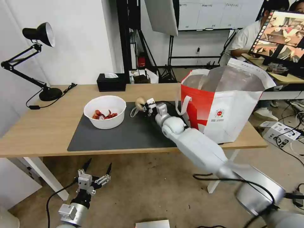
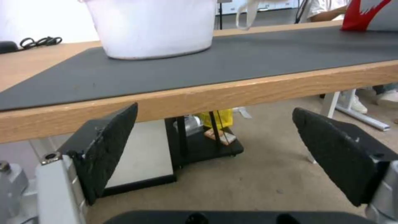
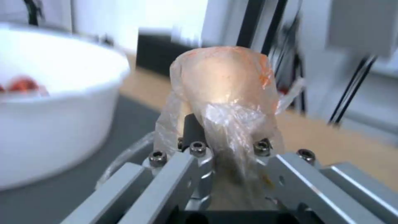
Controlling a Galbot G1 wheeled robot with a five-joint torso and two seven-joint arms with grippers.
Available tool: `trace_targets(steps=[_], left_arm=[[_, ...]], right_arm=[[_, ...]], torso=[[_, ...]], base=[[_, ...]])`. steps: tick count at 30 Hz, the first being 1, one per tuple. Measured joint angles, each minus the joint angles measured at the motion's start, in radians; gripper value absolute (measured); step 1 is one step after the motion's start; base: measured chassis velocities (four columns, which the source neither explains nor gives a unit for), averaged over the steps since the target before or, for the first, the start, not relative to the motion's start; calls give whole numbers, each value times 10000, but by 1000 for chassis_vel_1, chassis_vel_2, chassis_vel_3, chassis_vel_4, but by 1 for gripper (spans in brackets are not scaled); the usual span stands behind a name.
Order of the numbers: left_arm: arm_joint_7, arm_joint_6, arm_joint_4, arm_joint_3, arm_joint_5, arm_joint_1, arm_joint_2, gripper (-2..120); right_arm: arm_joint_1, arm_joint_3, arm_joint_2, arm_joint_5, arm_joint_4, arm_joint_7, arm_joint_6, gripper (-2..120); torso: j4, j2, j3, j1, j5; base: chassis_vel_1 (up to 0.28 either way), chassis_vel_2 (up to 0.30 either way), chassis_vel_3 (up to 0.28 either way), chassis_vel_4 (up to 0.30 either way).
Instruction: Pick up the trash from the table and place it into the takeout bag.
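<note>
Beige lump in clear plastic [image 1: 139, 102] hangs pinched in our right gripper [image 1: 144, 107] at frame centre, fingers clamped on it above the desk [image 1: 38, 129]. Beside it, the white bowl [image 1: 104, 111] of red scraps waits on the dark mat. Our left gripper [image 1: 96, 168], fingers spread, idles lower left. The takeout bag [image 1: 221, 104] gapes right; nothing visibly bagged yet.

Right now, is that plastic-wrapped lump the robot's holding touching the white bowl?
Apart. In the head view the beige lump, held in the right gripper, shows a strip of grey mat between it and the white bowl.
</note>
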Motion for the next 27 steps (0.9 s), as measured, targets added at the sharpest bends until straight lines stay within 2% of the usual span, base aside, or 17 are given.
trace_targets(steps=[3,4,7,9,12,13,16,20,22,27], left_arm=[[-5,0,-74,2,30,34,-11,100],[-5,0,-74,2,30,34,-11,100],[-12,18,-113,2,61,71,-12,100],[-15,20,-122,1,62,71,-12,100],[-25,40,-178,-39,62,68,5,100],[-25,40,-178,-39,62,68,5,100],[-30,58,-222,-44,87,96,0,100],[-31,59,-225,-28,146,110,-32,100],[-32,60,-225,1,202,119,-56,100],[-34,75,-258,63,217,113,-20,100]], right_arm=[[-753,231,-402,-287,1529,917,298,4],[-753,231,-402,-287,1529,917,298,4],[-1367,566,-750,-510,2788,1743,443,4],[-1513,662,-850,-529,3150,2015,451,4],[-1946,1195,-1220,-582,4417,2825,432,4],[-1946,1195,-1220,-582,4417,2825,432,4],[-2236,1856,-1586,-705,5473,3252,304,4],[-2410,2452,-1879,-872,6133,3497,134,4],[-2639,3180,-2263,-1113,6666,3811,-163,4],[-2927,3910,-2679,-1189,7033,4363,-672,4]], torso=[[1,1,-1,-1,-1],[1,1,-1,-1,-1],[2,0,0,-1,-1],[1,1,0,-1,0],[1,0,-1,-2,-1],[1,0,-1,-2,-1],[1,0,0,-1,-1],[2,1,-1,-2,-1],[2,1,0,-1,0],[0,1,0,-1,0]], base=[[0,0,0,0],[0,0,0,0],[0,0,0,0],[0,0,0,0],[0,0,0,0],[0,0,0,0],[0,0,0,0],[0,0,0,0],[0,0,0,0],[0,0,0,0]])
